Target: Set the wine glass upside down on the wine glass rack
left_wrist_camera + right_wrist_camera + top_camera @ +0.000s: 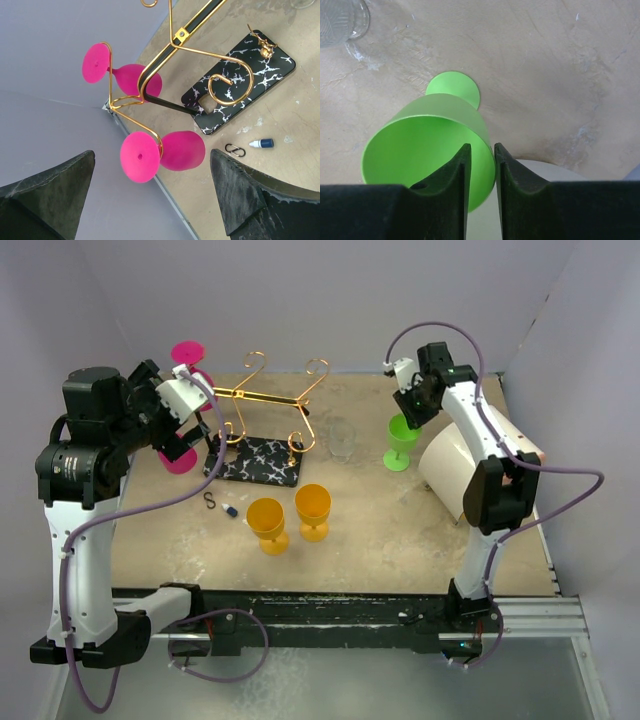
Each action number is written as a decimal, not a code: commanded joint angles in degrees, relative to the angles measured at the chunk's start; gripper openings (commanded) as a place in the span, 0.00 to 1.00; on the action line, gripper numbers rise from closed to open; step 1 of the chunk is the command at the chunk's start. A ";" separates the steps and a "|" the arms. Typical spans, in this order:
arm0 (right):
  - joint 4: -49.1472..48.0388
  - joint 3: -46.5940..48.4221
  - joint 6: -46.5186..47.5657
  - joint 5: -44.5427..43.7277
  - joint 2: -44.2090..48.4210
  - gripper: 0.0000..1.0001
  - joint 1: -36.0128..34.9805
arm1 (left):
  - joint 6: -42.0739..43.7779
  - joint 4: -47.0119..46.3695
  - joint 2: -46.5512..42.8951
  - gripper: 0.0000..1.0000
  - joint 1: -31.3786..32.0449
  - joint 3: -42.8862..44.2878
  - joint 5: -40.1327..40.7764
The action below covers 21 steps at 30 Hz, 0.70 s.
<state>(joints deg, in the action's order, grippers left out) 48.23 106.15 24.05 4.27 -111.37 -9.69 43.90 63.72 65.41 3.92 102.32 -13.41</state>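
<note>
Green glass [420,145], upright toward the desk's [400,530] right edge, sits under your right tool [481,147]; jaws straddle its rim, nearly together, grip unclear. Left tool [151,151] apart.

The wine glass rack [181,35] is thin polished gold metal wire on a glossy black base [265,70] veined in white. The green wine glass [430,145] and pink glasses [182,150] look like smooth matt plastic. The surface [545,65] is mottled, rough-looking beige stone, and the fingers [440,200] are dull, scuffed black.

Pink glasses [134,79], 2; orange glasses [267,518], 2; green glass [402,430], 1; clear glass [343,437], 1; rack [262,462], 1; S-hook [210,500], 1; vial [231,512], 1.
</note>
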 commanded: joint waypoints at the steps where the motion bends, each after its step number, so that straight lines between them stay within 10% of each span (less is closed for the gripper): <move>1: 2.31 3.14 0.77 2.75 1.12 0.26 0.20 | -1.12 -2.52 -0.20 0.99 0.03 0.25 -1.70; 10: 3.21 5.22 0.65 4.17 2.83 0.01 0.20 | -3.61 -4.26 -0.19 0.99 0.05 0.47 -1.08; 21: 4.74 11.93 -0.16 3.76 7.18 0.00 0.20 | -9.45 -5.51 -0.03 0.99 0.09 2.20 -0.47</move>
<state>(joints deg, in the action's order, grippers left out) 51.90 113.73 24.47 7.44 -110.04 -9.63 39.03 61.67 65.45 3.92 102.39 -13.72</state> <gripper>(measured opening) 0.009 0.990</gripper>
